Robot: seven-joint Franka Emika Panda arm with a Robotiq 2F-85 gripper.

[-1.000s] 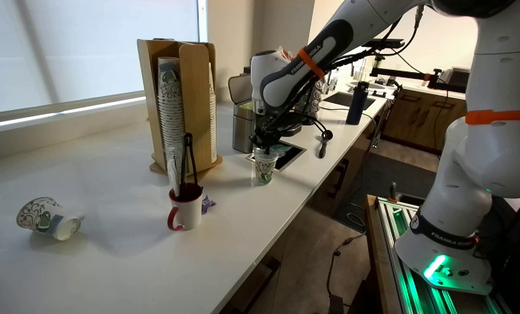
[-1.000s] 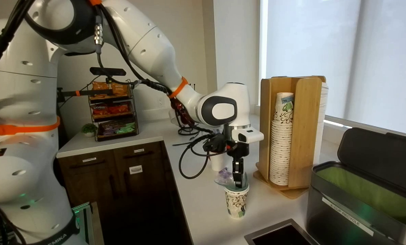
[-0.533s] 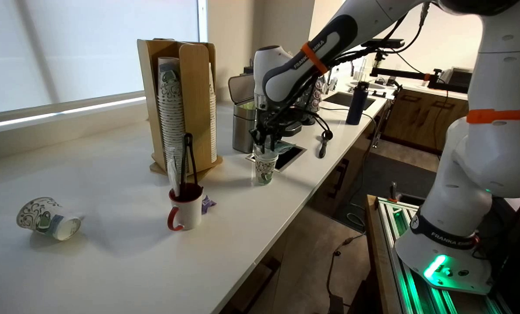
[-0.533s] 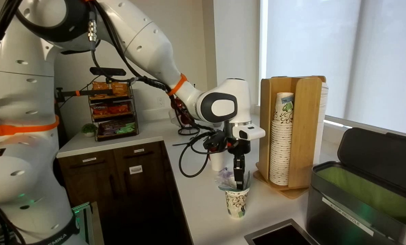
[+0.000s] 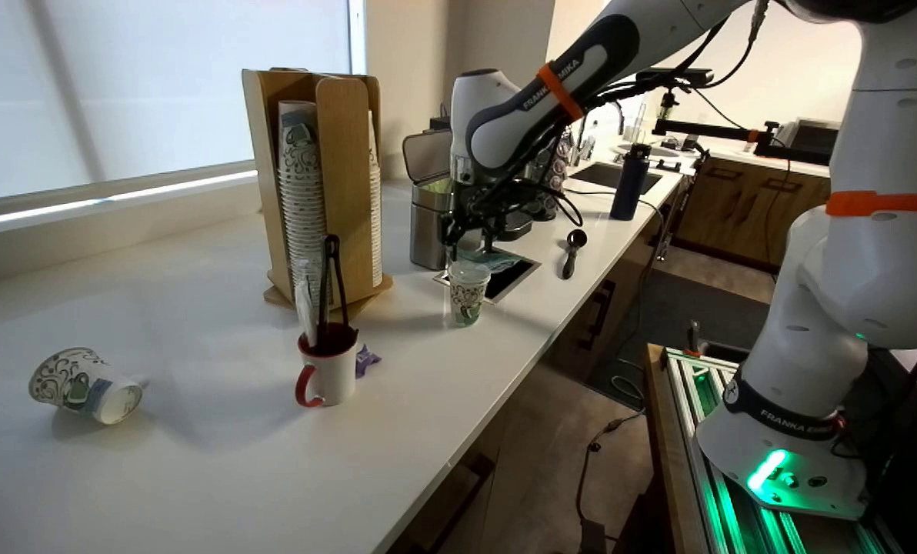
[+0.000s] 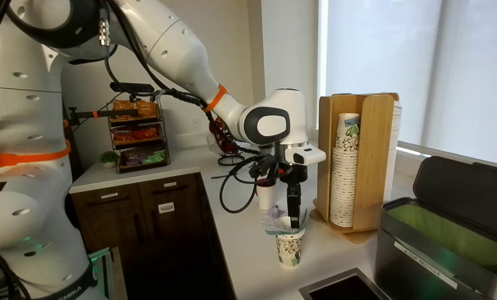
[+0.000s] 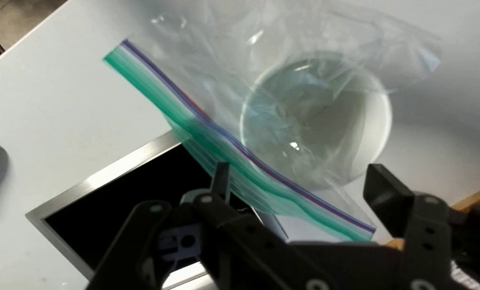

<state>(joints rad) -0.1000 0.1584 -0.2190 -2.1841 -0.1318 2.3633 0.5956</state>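
Hangs with gripper (image 7: 300, 180) spread and grasping nothing, just above a transparent zip bag (image 7: 228, 145) draped across the paper cup (image 6: 290, 250) beneath. Probably at the release step; calls next for lifting without snagging the bag.

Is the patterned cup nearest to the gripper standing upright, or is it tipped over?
Upright: in both exterior views the cup rests base-down on the counter, and the wrist view looks down into its mouth.
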